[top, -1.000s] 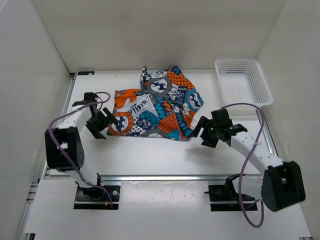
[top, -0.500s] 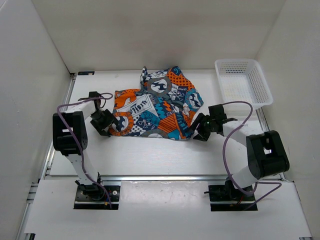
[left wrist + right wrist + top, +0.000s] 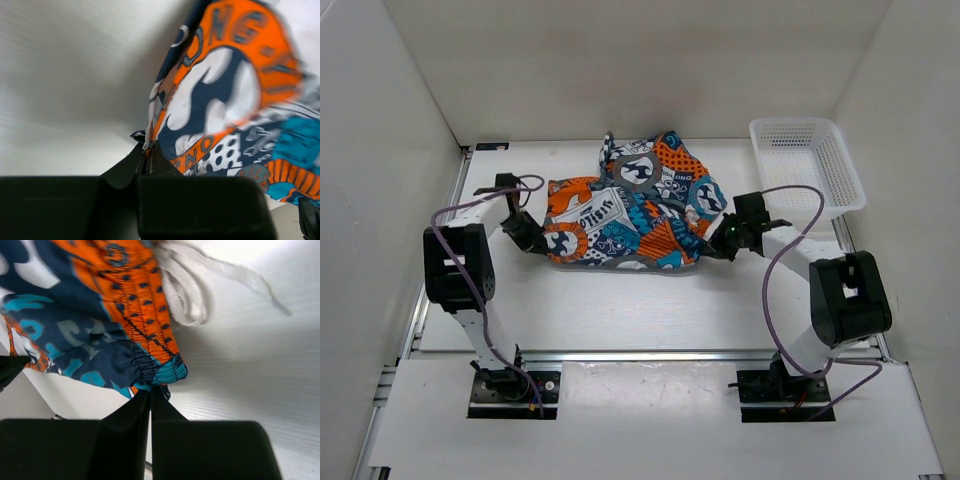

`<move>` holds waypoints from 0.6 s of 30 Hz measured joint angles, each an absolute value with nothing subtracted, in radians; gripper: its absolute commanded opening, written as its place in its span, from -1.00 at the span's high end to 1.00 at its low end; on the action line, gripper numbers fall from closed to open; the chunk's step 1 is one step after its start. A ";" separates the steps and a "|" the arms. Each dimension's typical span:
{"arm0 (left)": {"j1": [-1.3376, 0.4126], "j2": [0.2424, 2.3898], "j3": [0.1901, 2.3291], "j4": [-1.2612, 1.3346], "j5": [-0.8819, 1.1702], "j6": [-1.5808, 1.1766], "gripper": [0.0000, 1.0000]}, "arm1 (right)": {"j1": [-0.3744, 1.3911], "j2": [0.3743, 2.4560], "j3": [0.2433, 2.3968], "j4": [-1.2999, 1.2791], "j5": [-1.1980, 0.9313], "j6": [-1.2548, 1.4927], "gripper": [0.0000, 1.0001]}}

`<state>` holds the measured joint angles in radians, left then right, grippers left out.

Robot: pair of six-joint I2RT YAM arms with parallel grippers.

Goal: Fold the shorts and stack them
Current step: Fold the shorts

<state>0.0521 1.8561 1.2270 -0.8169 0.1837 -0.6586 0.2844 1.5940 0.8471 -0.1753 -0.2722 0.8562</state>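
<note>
The shorts (image 3: 630, 210) lie rumpled in the middle of the white table, printed in orange, turquoise, navy and white. My left gripper (image 3: 538, 236) is shut on their left edge, and the left wrist view shows the hem (image 3: 149, 142) pinched between the black jaws of the left gripper (image 3: 146, 150). My right gripper (image 3: 718, 240) is shut on the right edge. In the right wrist view the gathered turquoise waistband corner (image 3: 167, 374) sits in the tips of the right gripper (image 3: 150, 392), with a white drawstring (image 3: 185, 295) trailing beside it.
A white plastic basket (image 3: 840, 185) stands at the back right of the table. White walls enclose the table on the left, back and right. Purple cables loop from both arms.
Both grippers moved in to the shorts' side edges and closed on the fabric. The cloth's left and right edges have lifted and drawn slightly.
</note>
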 measured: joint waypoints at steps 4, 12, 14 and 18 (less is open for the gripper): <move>0.053 1.787 1.332 -0.870 0.197 -0.651 0.79 | 0.286 1.536 0.970 -0.267 -0.215 0.815 0.99; 0.051 1.508 1.619 -0.972 0.225 -0.642 0.79 | 0.291 1.332 1.183 -0.423 -0.115 0.713 0.99; 0.050 1.458 1.668 -0.994 0.233 -0.639 0.79 | 0.295 1.311 1.227 -0.465 -0.107 0.689 0.99; 0.051 1.400 1.757 -1.058 0.244 -0.635 0.79 | 0.307 1.290 1.358 -0.580 -0.101 0.616 0.99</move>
